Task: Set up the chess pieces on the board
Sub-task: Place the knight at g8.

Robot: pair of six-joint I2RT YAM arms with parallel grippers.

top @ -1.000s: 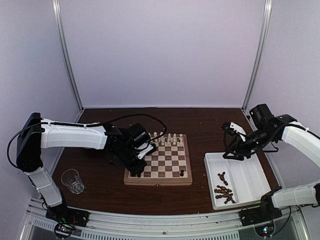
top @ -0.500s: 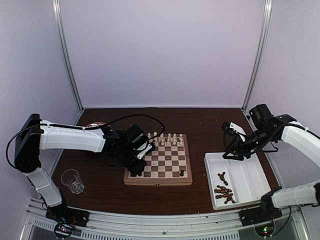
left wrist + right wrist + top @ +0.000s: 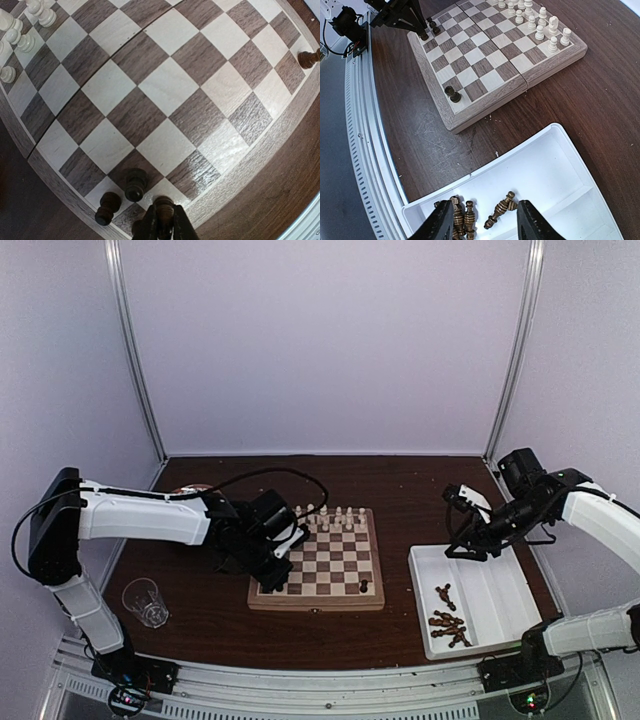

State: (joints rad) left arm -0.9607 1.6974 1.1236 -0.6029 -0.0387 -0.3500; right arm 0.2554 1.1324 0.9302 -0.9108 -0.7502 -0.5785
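The board (image 3: 330, 562) lies at the table's middle. Cream chess pieces (image 3: 335, 515) line its far rows. My left gripper (image 3: 272, 585) is at the near left corner, shut on a dark piece (image 3: 164, 206) that stands on the near-row square next to the corner square. Two dark pieces (image 3: 135, 184) (image 3: 107, 207) stand just beside it. Another dark piece (image 3: 364, 587) stands at the near right corner. My right gripper (image 3: 482, 225) hangs open above the white tray (image 3: 555, 165), with nothing between its fingers. Several dark pieces (image 3: 500, 210) lie in the tray beneath it.
An empty clear glass (image 3: 146, 602) stands on the table near the left arm's base. The tray (image 3: 492, 580) sits right of the board, its far compartment bare. Dark tabletop (image 3: 420, 130) separates board and tray. White walls enclose the table.
The left arm has shifted very slightly at the board's near left corner, still holding the dark piece. The right arm has not moved.
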